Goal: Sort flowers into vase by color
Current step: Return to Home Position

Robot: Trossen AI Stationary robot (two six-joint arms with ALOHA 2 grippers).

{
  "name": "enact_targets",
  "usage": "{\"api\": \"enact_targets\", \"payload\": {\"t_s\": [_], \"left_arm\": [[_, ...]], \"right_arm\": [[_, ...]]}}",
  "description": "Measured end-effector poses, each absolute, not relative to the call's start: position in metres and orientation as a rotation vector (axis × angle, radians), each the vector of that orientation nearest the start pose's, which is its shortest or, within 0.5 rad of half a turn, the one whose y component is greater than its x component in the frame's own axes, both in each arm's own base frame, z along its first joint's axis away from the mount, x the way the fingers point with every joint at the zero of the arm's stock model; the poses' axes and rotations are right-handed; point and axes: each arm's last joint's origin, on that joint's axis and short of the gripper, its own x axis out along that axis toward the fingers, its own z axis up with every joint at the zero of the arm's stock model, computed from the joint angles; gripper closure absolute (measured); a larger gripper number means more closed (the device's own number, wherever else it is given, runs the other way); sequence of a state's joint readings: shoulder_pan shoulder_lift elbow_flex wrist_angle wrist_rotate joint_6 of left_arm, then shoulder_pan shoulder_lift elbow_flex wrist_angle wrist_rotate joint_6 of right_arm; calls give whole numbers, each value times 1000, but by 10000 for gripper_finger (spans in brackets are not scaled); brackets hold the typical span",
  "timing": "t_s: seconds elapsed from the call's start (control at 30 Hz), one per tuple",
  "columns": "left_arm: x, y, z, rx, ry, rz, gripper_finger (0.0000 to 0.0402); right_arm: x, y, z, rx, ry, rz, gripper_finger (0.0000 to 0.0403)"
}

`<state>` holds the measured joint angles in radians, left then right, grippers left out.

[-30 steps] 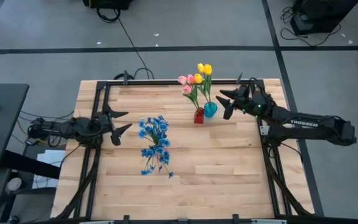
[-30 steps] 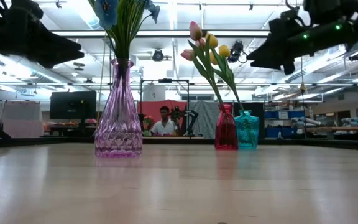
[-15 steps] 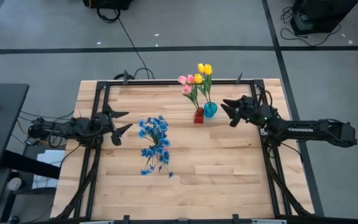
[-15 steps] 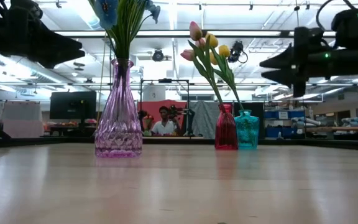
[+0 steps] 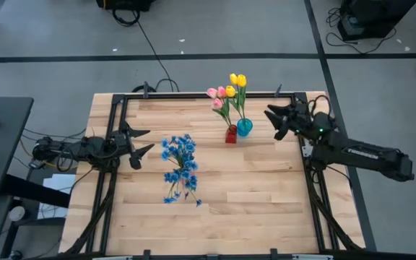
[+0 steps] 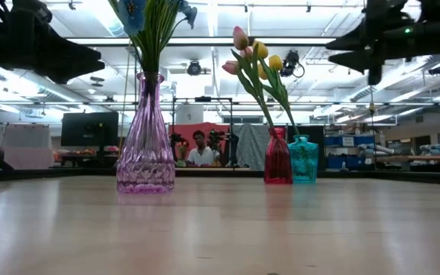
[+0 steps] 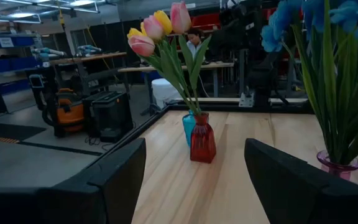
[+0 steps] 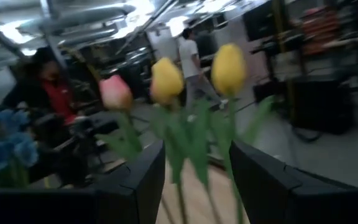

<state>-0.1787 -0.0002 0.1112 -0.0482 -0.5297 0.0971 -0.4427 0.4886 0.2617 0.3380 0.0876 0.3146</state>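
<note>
This is a robotics lab or workshop set in a large, open industrial hall. The light wooden table [image 5: 251,188] sits in a black metal frame [image 5: 179,96] on a grey concrete floor [image 5: 215,29], which is marked with black tape lines [image 5: 193,56] and crossed by a loose black cable [image 5: 150,47]. Beyond the table's far edge are long ceiling strip lights [image 6: 212,19], a dark monitor [image 6: 88,128] and a person [image 6: 202,150] seated at a bench. Elsewhere in the room stand shelves of blue bins [image 7: 8,45] and an orange shop vacuum [image 7: 70,107].
</note>
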Motion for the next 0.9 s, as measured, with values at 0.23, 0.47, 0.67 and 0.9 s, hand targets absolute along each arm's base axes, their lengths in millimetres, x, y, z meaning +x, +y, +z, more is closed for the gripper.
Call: {"api": "enact_targets", "payload": {"t_s": [0.23,0.47,0.67,0.9], "left_arm": [[87,-1,197,69,-49,357,122],[86,0,197,56,-57,374,122],[86,0,198,47,-64,396,122],[88,0,194,88,-68,401,122]], "right_arm": [[88,-49,243,244,-205,-636,211],[62,-36,240,246,-247,-629,211],[63,-36,240,235,-218,-612,211],[71,-38,222,275,-185,-553,211]]}}
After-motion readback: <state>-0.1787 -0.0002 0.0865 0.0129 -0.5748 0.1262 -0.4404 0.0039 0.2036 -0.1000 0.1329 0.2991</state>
